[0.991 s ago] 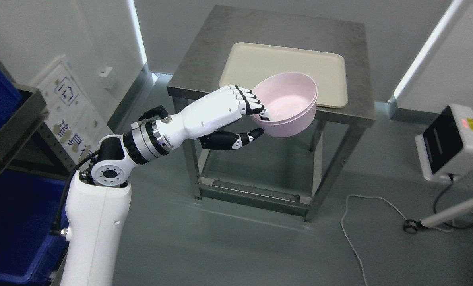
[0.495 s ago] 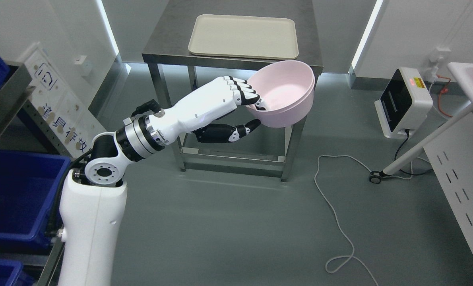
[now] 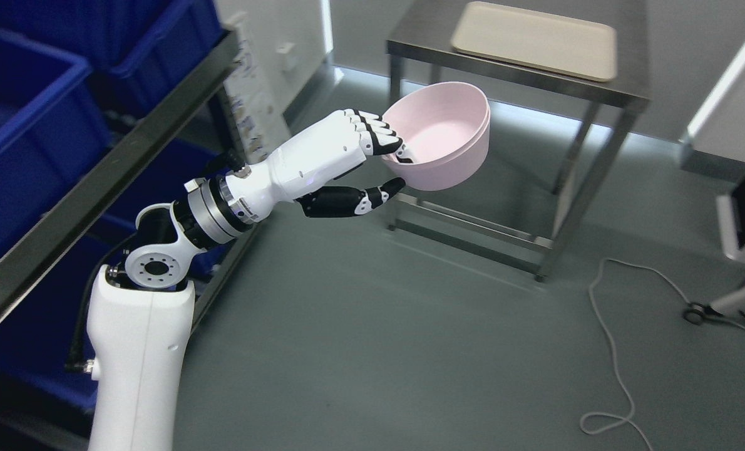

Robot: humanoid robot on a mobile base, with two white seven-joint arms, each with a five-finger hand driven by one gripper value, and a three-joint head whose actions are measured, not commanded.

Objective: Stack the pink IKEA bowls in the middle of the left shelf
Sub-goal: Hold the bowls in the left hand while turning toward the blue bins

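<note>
Now our view has swung leftward: a second ago the table (image 3: 516,59) with its cream tray (image 3: 535,31) filled the middle of the picture, and now both sit up in the far right corner while the shelf (image 3: 97,163) with its blue bins (image 3: 28,125) fills the left side. That is our head and base turning, not the furniture moving. What has stayed the same is the grip. Our left hand (image 3: 372,163) keeps the pink bowl (image 3: 441,144) pinched by its near rim, four fingers (image 3: 379,134) hooked over the lip into the bowl, the thumb pressed under the outer wall from below. The bowl hangs out beyond the fingertips, tilted a little toward us, in the air and well clear of the table behind it. Whether it is one bowl or two nested we cannot tell; a second lip line shows near the rim.

We judge the pick finished and the carry under way. The shelf lies back behind the wrist and to the left of the fingers, so the arm must yet swing the bowl that way. Our right arm is out of sight.
</note>
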